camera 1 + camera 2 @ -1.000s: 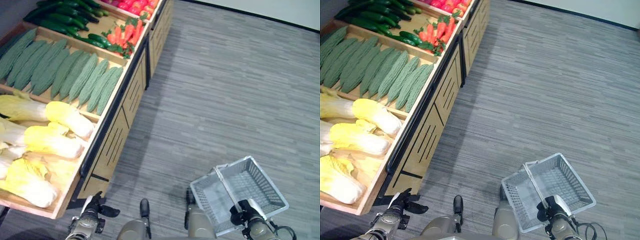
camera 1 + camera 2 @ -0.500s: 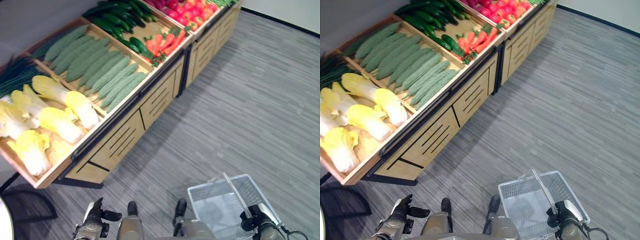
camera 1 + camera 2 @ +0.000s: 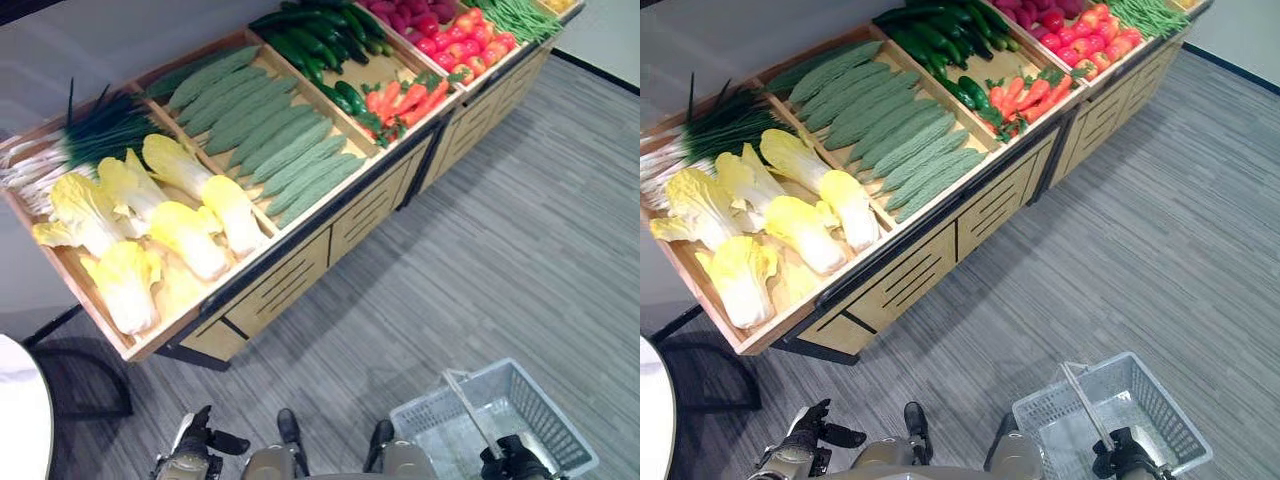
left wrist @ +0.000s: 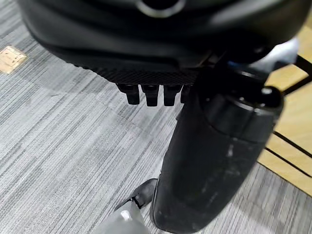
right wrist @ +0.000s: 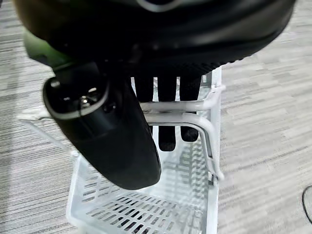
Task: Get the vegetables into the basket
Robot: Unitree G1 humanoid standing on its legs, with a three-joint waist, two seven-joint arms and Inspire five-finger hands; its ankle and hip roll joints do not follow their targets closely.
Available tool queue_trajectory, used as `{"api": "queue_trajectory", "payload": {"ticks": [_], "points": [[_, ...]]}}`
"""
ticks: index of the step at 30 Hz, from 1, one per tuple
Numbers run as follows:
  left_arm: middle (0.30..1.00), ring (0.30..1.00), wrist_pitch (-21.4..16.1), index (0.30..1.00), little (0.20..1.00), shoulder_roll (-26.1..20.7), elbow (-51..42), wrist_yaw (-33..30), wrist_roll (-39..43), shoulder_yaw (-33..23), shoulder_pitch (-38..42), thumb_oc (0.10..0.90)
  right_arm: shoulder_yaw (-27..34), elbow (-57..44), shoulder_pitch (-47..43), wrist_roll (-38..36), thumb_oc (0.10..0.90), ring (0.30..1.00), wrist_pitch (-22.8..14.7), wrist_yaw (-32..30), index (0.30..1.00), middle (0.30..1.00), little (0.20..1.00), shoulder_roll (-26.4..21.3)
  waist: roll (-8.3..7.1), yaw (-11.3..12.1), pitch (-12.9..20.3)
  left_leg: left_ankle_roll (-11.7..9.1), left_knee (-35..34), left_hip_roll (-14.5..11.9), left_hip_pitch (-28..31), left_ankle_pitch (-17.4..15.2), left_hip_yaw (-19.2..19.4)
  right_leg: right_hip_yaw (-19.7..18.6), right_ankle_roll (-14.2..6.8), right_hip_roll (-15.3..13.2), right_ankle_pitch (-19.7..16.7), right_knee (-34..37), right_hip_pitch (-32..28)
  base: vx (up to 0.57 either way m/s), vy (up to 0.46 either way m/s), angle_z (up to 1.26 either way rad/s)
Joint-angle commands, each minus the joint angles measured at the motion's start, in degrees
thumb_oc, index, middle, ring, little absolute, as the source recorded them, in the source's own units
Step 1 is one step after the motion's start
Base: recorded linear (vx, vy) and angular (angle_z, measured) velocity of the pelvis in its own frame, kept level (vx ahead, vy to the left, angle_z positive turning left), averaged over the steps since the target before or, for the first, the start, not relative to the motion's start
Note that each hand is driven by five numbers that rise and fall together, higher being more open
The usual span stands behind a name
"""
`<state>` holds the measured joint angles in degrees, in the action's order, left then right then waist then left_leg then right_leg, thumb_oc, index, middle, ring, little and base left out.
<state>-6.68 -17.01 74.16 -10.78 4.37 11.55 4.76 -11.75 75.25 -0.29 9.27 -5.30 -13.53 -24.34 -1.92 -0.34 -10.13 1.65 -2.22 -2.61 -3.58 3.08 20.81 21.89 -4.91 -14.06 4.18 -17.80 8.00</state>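
Hanging at 5 o'clock, white basket, right hand curled on its handle. Left hand empty, open. Head views add napa cabbages, bitter gourds.

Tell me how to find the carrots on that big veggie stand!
Start at the long wooden stand against the wall. Go past the yellow cabbages and the bumpy green gourds to the bin with dark cucumbers. The carrots lie at its front edge, the only orange things, with leafy green tops.
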Motion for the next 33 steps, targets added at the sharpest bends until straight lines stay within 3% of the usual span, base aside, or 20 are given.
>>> {"api": "queue_trajectory", "payload": {"ticks": [1,3,5,6,8,9,14,19,22,23,28,30,32,33], "points": [[1.0,1.0,-1.2,1.0,1.0,-3.4,-0.7,-0.4,-0.5,-2.6,0.1,0.9,-2.1,-1.1,-1.8,1.5,0.4,0.3,-1.3,-1.1,0.3,0.3,0.3,-1.6,-1.45,0.6,-1.8,-2.8,-0.1,-1.9,1.7,-0.9,-2.5,-9.5,-7.9,-0.3,-13.6,-2.8,0.9,0.13,0.188,0.05],[1.0,1.0,-1.3,1.0,1.0,-3.5,-0.7,-0.4,-0.4,-2.5,0.0,0.9,-2.2,-1.3,-1.9,1.4,0.4,0.3,-1.4,-1.1,0.3,0.3,0.3,-1.7,-1.28,0.5,-2.0,-2.9,-0.7,-1.9,2.4,-0.8,-3.0,-10.7,-7.8,0.2,-13.5,-2.8,1.7,0.11,0.016,0.43],[1.0,1.0,-1.7,1.0,1.0,-4.4,0.2,-0.7,-0.9,-1.7,1.2,0.9,-2.6,-1.6,-2.6,0.0,0.4,0.3,-1.8,-1.3,0.3,0.3,0.3,-1.5,-1.05,-0.8,-2.2,-4.4,-2.0,-2.4,3.1,-0.4,-6.2,-16.1,-6.6,2.2,-11.1,6.5,3.7,0.24,-0.195,0.96],[1.0,1.0,-1.8,1.0,1.0,-4.4,0.5,-1.0,-1.0,-1.5,1.9,0.9,-2.0,-1.5,-2.9,-1.1,0.4,0.3,-1.9,-1.5,0.3,0.3,0.3,-1.3,-1.26,-1.3,-2.4,-5.3,-1.3,-2.8,3.5,-1.3,-8.2,-19.2,-6.9,1.2,-11.7,11.7,4.1,0.27,-0.3,0.8],[1.0,1.0,-1.7,1.0,1.0,-4.7,1.2,-1.1,-1.3,-1.6,2.2,0.9,-1.8,-1.6,-2.4,-1.2,0.4,0.3,-1.9,-1.2,0.3,0.3,0.3,-1.1,-1.75,-1.7,-2.2,-5.8,-0.6,-3.3,3.6,-2.0,-9.7,-20.7,-7.1,0.6,-12.6,14.6,4.2,0.2,-0.277,0.85],[1.0,1.0,-1.7,1.0,1.0,-4.6,1.1,-1.0,-0.7,-1.9,1.6,0.9,-1.5,-1.6,-1.7,-1.1,0.4,0.3,-1.8,-1.2,0.3,0.3,0.3,-1.1,-2.46,-1.2,-1.8,-6.2,-0.3,-3.4,3.6,-1.8,-10.7,-20.1,-7.3,0.7,-12.6,14.2,3.6,0.18,-0.381,1.1],[1.0,1.0,-1.5,1.0,1.0,-3.1,1.6,-1.5,0.9,-3.3,1.4,0.9,-1.4,-1.8,-0.9,-1.4,0.4,0.3,-2.1,-1.1,0.3,0.3,0.3,-1.9,-1.3,-1.1,-0.7,-8.7,-0.5,-6.5,2.4,0.6,-13.1,-16.2,-4.9,4.1,-10.4,16.8,0.8,0.09,-0.26,0.45],[1.0,1.0,-1.6,1.0,1.0,-1.9,1.3,-4.0,3.3,-5.0,1.8,0.9,-0.4,-1.5,-0.1,-2.3,0.4,0.3,-2.2,-1.8,0.3,0.3,0.3,-2.4,-0.59,-1.1,-0.5,-9.8,0.1,-7.3,1.2,3.3,-11.6,-11.8,-4.7,3.8,-10.7,20.0,-2.2,0.03,-0.111,0.44],[1.0,1.0,-2.3,1.0,1.0,-4.3,3.9,-18.5,4.6,-13.2,2.3,0.9,-1.0,-0.7,0.4,-2.3,0.4,0.3,-3.1,-4.2,0.3,0.3,0.3,-0.8,-0.47,-1.2,0.9,-10.2,-1.5,-7.4,2.4,3.0,-9.6,-11.1,-4.9,4.3,-11.1,22.1,-3.6,0.08,-0.047,0.54],[1.0,1.0,-2.6,1.0,1.0,-7.2,6.2,-25.6,7.6,-20.0,2.2,0.9,-1.9,0.2,0.8,-2.3,0.4,0.3,-3.8,-5.4,0.3,0.3,0.3,0.6,-0.6,-1.3,1.7,-10.4,-2.3,-7.8,3.8,2.5,-7.9,-11.8,-5.1,4.5,-11.0,22.2,-3.9,0.09,-0.006,-0.13],[1.0,1.0,-5.6,1.0,1.0,-10.8,5.8,-31.7,12.9,-26.3,2.6,0.9,-3.5,1.2,1.6,-0.6,0.4,0.3,-4.4,-5.6,0.3,0.3,0.3,1.1,-0.35,-1.7,2.1,-10.5,-2.8,-7.6,5.2,1.8,-7.2,-12.1,-5.4,4.1,-11.1,22.2,-4.2,0.02,0.041,-0.21],[1.0,1.0,-8.3,1.0,1.0,-13.7,0.8,-36.3,14.1,-28.3,3.1,0.9,-4.0,1.1,1.5,0.7,0.4,0.3,-4.4,-5.5,0.3,0.3,0.3,0.5,0.08,-1.8,2.4,-10.5,-2.8,-7.2,5.6,1.2,-6.9,-12.4,-5.9,3.5,-11.7,22.3,-4.1,0.0,0.094,-0.09],[1.0,1.0,-8.5,1.0,1.0,-14.0,-1.3,-36.7,13.8,-28.2,2.9,0.9,-4.1,1.1,1.5,1.1,0.4,0.3,-4.4,-5.4,0.3,0.3,0.3,0.4,0.13,-1.8,2.4,-10.5,-2.8,-7.0,5.7,1.1,-7.0,-12.4,-6.0,3.4,-11.8,22.3,-4.0,-0.01,0.059,-0.06],[1.0,1.0,-9.5,1.0,1.0,-15.9,-11.6,-40.5,9.9,-27.8,2.5,0.9,-3.8,1.0,1.9,1.8,0.4,0.3,-4.6,-5.9,0.3,0.3,0.3,0.5,0.2,-1.8,2.4,-10.5,-2.8,-6.8,5.9,0.7,-7.2,-12.4,-6.3,3.3,-11.9,22.3,-4.2,-0.01,0.024,-0.07]]}}
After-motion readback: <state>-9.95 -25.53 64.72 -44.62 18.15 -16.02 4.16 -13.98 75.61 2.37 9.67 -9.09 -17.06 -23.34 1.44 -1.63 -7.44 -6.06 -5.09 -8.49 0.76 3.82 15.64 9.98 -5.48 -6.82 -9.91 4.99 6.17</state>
